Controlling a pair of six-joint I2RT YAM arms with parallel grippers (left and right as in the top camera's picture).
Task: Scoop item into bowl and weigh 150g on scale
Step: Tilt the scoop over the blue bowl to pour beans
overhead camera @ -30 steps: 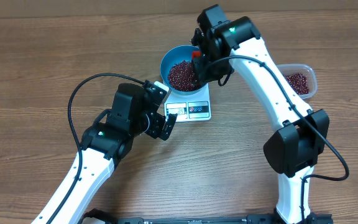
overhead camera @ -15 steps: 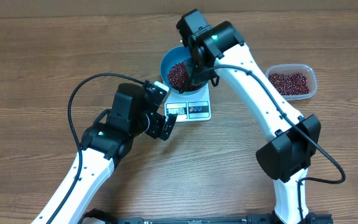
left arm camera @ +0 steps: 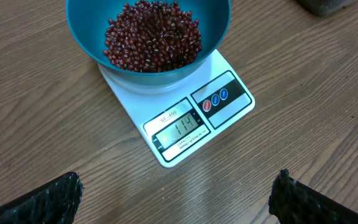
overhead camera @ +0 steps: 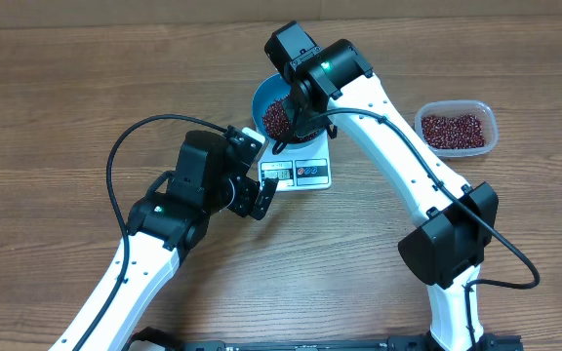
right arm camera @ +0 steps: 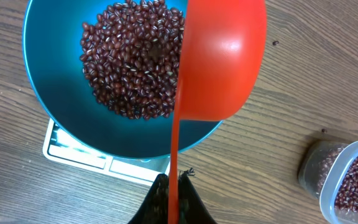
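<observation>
The blue bowl [left arm camera: 86, 31] stands on the white scale [left arm camera: 185, 124], whose display reads 114. A heap of dark red beans [right arm camera: 132, 62] fills the bowl's bottom. My right gripper [right arm camera: 174, 193] is shut on the thin handle of a red scoop [right arm camera: 222, 56]. The scoop is turned on its side over the bowl's right rim [right arm camera: 48, 68], with no beans showing in it. In the overhead view the right wrist [overhead camera: 305, 73] covers the scoop and part of the bowl [overhead camera: 261, 97]. My left gripper [left arm camera: 176, 199] hangs open just in front of the scale, empty.
A clear plastic tub [overhead camera: 454, 127] holding more beans sits on the wooden table to the right of the scale, also seen as the tub [right arm camera: 347, 180] in the right wrist view. The left arm's black cable [overhead camera: 125, 146] loops over the table at left.
The right arm has turned above the bowl, uncovering the rest of the tub in the overhead view. The scoop, red at the rim a second ago, is hidden under the wrist. The left arm has not moved.
</observation>
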